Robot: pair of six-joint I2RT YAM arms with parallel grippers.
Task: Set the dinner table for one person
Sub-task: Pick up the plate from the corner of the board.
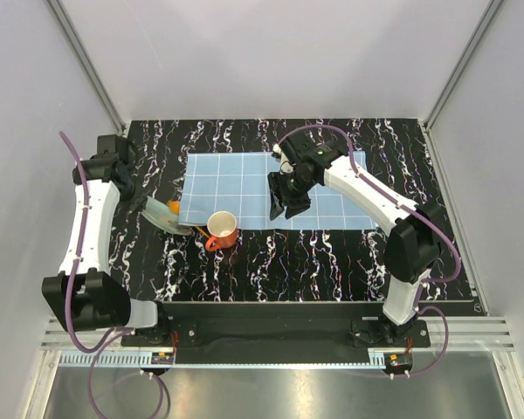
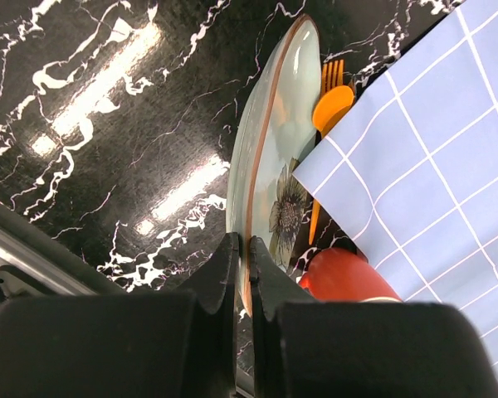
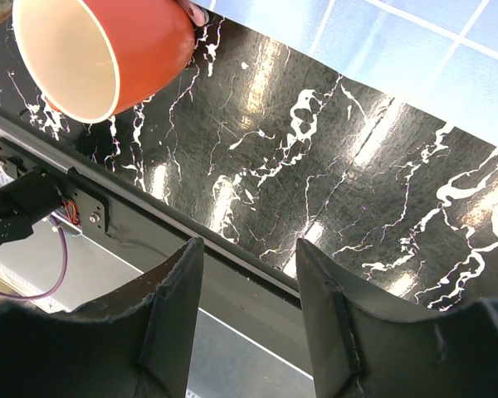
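Setting of the dinner table (image 1: 332,262), whose glossy black, white-veined top spans the view under everything else. The step in hand is judged to be the transfer of the plate (image 2: 274,149) onto the blue gridded placemat (image 1: 244,188). The plate is held steeply tilted, almost on edge, just beside the mat's near-left corner, with the orange fork (image 2: 332,104) lying behind it and the orange mug (image 1: 222,229) close by at the same corner. For a good placement, the plate should be lifted clear of the mat's edge, carried over the mug rather than through it, levelled, and lowered flat near the mat's middle. Because only a thin rim is pinched, slow rotation is advised so that the plate does not swing or slip. The left gripper (image 2: 242,264) is clenched almost fully on the plate's brown-edged rim. The right gripper (image 3: 247,311) is held with its jaws spread above the mat's near edge, grasping and touching nothing.
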